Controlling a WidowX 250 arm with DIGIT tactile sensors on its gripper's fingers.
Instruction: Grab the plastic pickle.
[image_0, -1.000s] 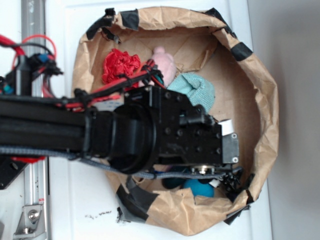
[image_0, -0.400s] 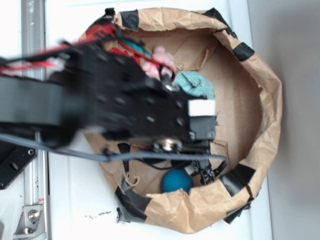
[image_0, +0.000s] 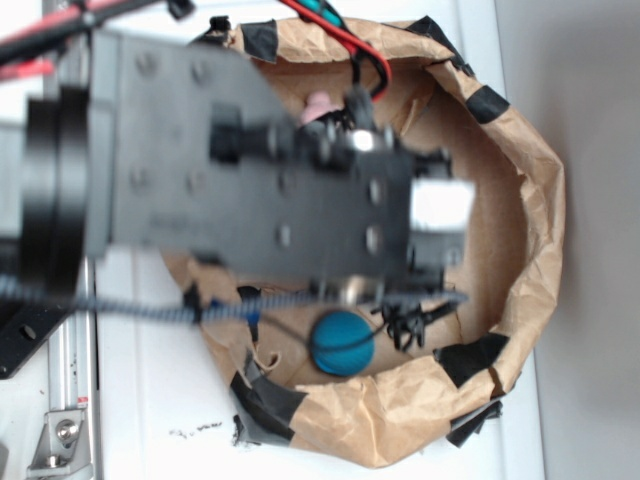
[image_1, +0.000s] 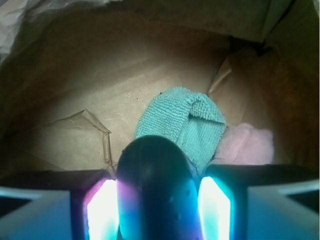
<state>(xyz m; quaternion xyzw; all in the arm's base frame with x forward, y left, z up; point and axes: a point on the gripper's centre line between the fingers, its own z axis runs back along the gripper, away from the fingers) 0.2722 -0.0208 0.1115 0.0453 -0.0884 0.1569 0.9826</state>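
Observation:
In the wrist view the plastic pickle (image_1: 156, 170), dark green, smooth and round-ended, stands between my two glowing fingers (image_1: 106, 210). My gripper (image_1: 157, 202) is shut on it, with both pads pressed to its sides. The pickle hangs above the brown bag floor (image_1: 75, 100), in front of a light teal cloth (image_1: 185, 120) and a pink plush toy (image_1: 247, 145). In the exterior view the blurred black arm (image_0: 250, 190) fills the upper part of the bag. The gripper (image_0: 405, 322) shows under the arm's end, and the pickle is hidden there.
A crumpled brown paper bag (image_0: 535, 230) with black tape on its rim holds everything. A round teal-blue ball (image_0: 342, 342) lies near its front wall. A bit of the pink plush toy (image_0: 320, 104) peeks out behind the arm. A metal rail (image_0: 70, 400) runs along the left.
The arm has risen toward the camera and shifted back in the bag, now looking much larger. The teal ball is uncovered. The cloth and the red toy are now hidden in the exterior view.

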